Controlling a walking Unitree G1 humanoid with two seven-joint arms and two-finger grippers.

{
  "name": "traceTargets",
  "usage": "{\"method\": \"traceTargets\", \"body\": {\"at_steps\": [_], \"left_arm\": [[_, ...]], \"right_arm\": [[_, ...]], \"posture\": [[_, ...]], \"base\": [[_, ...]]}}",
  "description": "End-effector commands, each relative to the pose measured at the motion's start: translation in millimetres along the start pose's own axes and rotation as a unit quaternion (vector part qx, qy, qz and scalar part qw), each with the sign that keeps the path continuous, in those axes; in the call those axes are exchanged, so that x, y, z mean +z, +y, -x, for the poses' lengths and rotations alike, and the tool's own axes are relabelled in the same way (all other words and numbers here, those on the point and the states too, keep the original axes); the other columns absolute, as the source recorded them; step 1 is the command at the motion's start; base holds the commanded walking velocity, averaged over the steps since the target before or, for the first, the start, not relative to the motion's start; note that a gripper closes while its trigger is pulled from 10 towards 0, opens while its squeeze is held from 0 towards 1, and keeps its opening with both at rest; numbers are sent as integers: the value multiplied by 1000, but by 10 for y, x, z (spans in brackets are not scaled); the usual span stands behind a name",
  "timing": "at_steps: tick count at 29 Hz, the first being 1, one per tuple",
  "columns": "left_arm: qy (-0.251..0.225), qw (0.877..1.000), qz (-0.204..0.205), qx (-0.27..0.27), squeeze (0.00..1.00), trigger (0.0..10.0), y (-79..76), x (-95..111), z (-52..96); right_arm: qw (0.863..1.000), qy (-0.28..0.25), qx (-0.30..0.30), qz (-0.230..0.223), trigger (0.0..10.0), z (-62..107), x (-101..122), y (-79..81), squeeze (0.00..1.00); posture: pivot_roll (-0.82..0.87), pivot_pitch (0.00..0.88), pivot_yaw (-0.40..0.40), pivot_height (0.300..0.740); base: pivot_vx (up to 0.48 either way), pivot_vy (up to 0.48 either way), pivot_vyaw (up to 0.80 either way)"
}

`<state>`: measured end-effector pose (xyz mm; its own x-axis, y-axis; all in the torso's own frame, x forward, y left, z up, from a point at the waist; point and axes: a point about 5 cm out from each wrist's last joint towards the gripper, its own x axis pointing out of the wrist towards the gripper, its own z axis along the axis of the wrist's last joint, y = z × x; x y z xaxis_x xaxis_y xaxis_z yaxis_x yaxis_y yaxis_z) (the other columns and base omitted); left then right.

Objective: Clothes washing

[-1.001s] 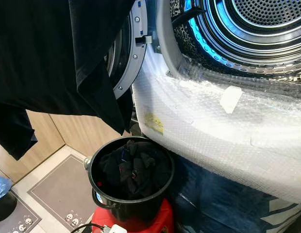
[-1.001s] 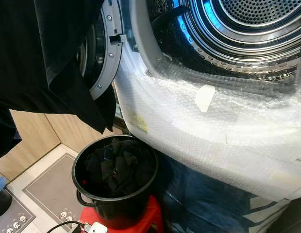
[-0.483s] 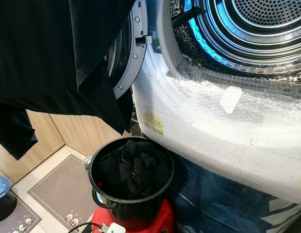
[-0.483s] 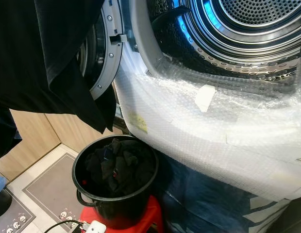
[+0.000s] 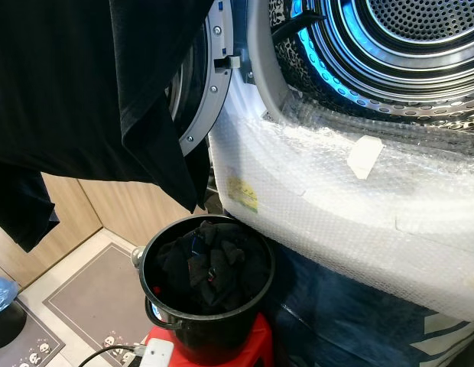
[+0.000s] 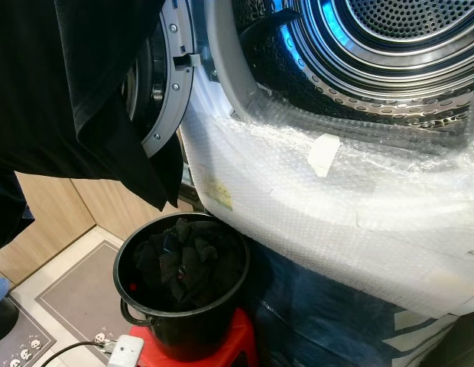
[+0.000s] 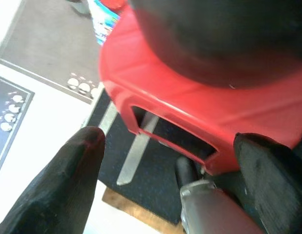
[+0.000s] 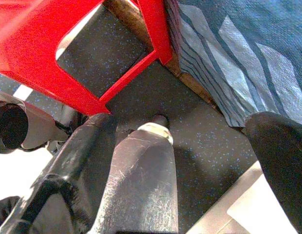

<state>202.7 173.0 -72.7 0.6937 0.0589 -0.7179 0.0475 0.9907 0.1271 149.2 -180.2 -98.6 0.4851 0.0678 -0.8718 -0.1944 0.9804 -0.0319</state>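
Two pincers, left pincer (image 7: pixel 165 180) and right pincer (image 8: pixel 190 161), gape empty beside red plastic stool (image 7: pixel 199 112); your careless reach may topple round black clothes-filled bucket (image 5: pixel 206 302).

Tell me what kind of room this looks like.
Probably a home laundry corner: an open front-loading washing machine with its steel drum exposed, a black bucket of dark clothes on a red stool, and a black garment hanging nearby.
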Motion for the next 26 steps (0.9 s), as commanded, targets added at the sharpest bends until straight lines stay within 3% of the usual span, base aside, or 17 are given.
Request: {"method": "traceTargets", "body": {"at_steps": [1, 10, 20, 26], "left_arm": [[-11, 999, 20, 32, 0, 10000, 100, -50, 28], [-83, 983, 80, 142, 0, 10000, 376, -100, 144], [-120, 972, 104, 173, 0, 10000, 497, -134, 223], [-177, 961, 105, 186, 0, 10000, 520, -86, 294]], "right_arm": [[1000, 5, 3, -3, 10000, 0, -22, 21, 0], [1000, 10, 9, 16, 10000, 4, -36, 16, 0], [999, 13, 20, 48, 10000, -1, -21, 38, 0], [998, 14, 23, 48, 10000, -2, -23, 49, 0]], "posture": [[-36, 0, 51, 740], [3, 0, 24, 740], [33, 0, 3, 740], [37, 0, 6, 740]], "base": [[0, 0, 0], [0, 0, 0], [0, 0, 0], [0, 0, 0]]}}
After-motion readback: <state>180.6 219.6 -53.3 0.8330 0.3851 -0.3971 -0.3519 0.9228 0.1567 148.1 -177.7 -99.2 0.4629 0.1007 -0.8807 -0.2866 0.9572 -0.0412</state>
